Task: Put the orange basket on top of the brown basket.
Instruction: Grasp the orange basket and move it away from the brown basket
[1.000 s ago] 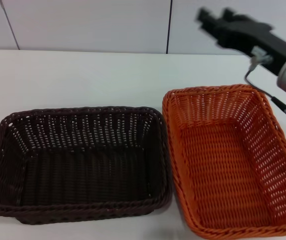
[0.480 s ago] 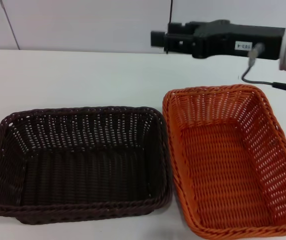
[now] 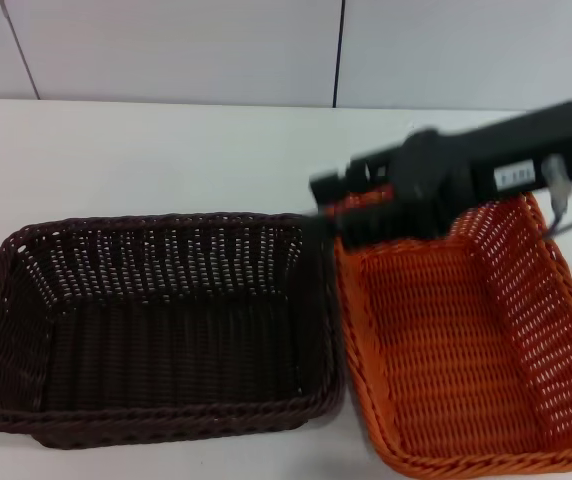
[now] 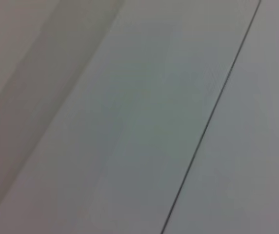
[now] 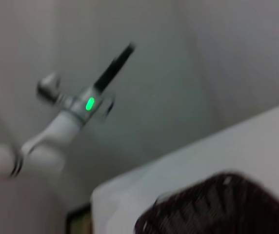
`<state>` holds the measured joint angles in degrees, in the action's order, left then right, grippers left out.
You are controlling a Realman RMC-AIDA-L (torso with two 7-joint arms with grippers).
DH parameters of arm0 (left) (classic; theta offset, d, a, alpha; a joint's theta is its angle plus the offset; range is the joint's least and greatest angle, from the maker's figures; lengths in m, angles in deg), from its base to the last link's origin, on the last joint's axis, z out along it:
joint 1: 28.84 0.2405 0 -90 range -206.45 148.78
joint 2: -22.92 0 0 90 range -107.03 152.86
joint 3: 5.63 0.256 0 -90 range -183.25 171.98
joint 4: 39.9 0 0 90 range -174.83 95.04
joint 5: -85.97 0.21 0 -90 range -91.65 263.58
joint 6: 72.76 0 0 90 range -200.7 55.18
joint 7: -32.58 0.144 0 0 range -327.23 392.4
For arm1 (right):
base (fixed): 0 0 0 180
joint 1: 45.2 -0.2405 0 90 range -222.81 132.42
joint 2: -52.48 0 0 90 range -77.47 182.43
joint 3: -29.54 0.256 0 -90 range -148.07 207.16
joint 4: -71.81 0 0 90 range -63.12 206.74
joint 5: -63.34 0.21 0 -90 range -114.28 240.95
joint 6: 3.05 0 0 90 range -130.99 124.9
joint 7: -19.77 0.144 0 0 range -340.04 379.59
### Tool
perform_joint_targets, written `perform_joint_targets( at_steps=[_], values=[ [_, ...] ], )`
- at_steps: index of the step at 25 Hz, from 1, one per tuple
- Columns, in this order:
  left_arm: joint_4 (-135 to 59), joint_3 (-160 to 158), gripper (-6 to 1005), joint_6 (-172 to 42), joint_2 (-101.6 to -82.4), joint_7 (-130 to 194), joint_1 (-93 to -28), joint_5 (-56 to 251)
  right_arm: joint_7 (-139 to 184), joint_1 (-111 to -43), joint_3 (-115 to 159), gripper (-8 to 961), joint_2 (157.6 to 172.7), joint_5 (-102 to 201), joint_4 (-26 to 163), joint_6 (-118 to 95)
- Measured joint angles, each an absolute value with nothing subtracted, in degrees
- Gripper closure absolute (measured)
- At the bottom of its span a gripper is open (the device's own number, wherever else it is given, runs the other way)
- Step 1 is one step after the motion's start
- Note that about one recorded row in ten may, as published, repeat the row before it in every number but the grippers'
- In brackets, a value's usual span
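Two baskets side by side on the white table, rims nearly touching. Orange basket just right of the brown basket, both upright, open mouths up, both with nothing inside.

Right gripper stretched out level from the right, blurred, its tip above the far-left corner of the orange basket, right over the seam where that rim meets the brown basket's far-right corner. Fingers smeared by motion: but part open. No contact with either rim to be made out. Nothing carried, as far as can be seen.

Left arm not at the work: absent from the head view, its wrist camera facing only plain wall panels. Seen far off in the right wrist view, raised, with a green light on it. Also there, a dark curved edge, probably the brown basket's rim.

Step in hand, by judgement: reaching for a hold on the orange basket's rim, near the corner closest to the brown basket. Lift not yet begun.

To do it well: straddle the orange braid only, one finger inside and one outside, and keep clear of the brown rim so close beside it. Better to bite a little along the far rim, away from the seam, to avoid pinching both. Close firmly; weave likely to flex. Expect tilt from a corner hold, so lift high enough for the low side to clear the brown rim before crossing left. Lower with sides aligned so that one nests squarely over the other.
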<state>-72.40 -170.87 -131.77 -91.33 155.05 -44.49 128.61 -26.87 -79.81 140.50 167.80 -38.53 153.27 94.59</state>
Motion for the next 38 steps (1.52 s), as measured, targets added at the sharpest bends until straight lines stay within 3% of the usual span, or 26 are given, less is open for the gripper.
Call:
perform_joint_targets(
  at_steps=[9, 20, 31, 38],
  values=[
    [-72.1, -170.9, 168, -131.6, -91.27, 155.1, -44.8, 126.6, -23.5, -82.6, 140.0, 368, 167.8, -45.1, 154.7, 103.6],
    [-72.0, -170.9, 168, -131.2, -90.72, 155.2, -44.9, 125.8, -18.2, -84.1, 126.4, 368, 163.21, -48.0, 163.4, 104.7],
    [-72.0, -170.9, 168, -131.0, -90.72, 155.2, -44.3, 125.1, -16.0, -86.8, 114.5, 369, 160.92, -54.7, 165.3, 105.1],
    [-72.0, -170.9, 168, -131.0, -91.12, 155.2, -43.6, 123.2, -15.4, -88.4, 108.7, 369, 160.6, -59.6, 164.4, 105.2]
  ],
)
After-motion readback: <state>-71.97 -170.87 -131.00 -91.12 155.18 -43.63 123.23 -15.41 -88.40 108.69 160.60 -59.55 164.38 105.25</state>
